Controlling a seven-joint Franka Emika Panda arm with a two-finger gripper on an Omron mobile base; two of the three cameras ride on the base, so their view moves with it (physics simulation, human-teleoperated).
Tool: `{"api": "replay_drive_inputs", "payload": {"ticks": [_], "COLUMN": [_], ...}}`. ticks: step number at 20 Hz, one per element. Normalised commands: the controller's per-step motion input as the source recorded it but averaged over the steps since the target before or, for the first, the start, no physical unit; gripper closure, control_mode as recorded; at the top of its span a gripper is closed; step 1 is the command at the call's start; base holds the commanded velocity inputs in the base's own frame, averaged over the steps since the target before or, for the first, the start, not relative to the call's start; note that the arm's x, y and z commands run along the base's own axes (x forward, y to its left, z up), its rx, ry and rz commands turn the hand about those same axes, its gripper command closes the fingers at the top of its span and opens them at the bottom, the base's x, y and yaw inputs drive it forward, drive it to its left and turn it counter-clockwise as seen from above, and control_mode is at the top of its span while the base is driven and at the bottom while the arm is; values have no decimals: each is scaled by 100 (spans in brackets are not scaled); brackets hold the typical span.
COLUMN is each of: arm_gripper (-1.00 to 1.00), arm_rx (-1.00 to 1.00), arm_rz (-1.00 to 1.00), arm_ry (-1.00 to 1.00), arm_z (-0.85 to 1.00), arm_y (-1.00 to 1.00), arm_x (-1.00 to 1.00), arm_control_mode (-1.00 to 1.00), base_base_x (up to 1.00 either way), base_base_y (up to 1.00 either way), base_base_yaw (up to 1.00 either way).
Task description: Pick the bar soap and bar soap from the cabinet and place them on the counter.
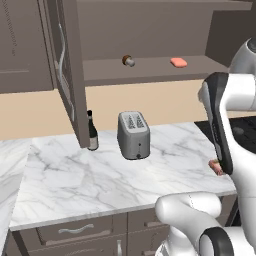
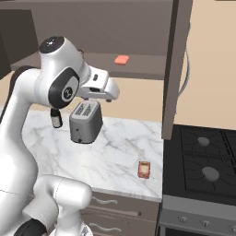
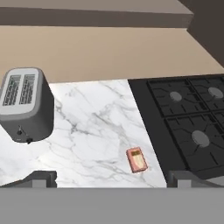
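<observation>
One salmon-pink bar soap lies on the open shelf of the dark cabinet, right of centre. A second bar soap lies flat on the white marble counter near its front right corner, beside the stove. In the left base view my arm hides part of this bar. My gripper hangs open and empty well above the counter, between the shelf and the worktop. Its fingertips stand wide apart, the counter bar below and between them.
A grey toaster stands mid-counter with a dark bottle to its left. The open cabinet door juts out over the counter. A brown-and-grey knob-like object sits on the shelf. A black stove adjoins the counter's right end.
</observation>
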Motion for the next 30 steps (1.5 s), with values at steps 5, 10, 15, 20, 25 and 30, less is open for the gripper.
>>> {"api": "replay_drive_inputs", "payload": {"ticks": [5,10,15,20,25,30], "arm_gripper": [-100,-100,-100,-100,-100,-100], "arm_rx": [0,0,0,0,1,2], "arm_rz": [-1,0,0,0,0,0], "arm_ry": [-13,-9,-8,-4,0,0], "arm_z": [39,35,31,18,4,-6], "arm_y": [20,14,7,4,4,6], "arm_x": [0,11,9,18,37,54], "arm_control_mode": [-100,-100,-100,-100,-100,-100], "base_base_x": [0,0,0,0,0,0], "base_base_y": [0,0,0,0,0,0], "base_base_yaw": [0,0,0,0,0,0]}}
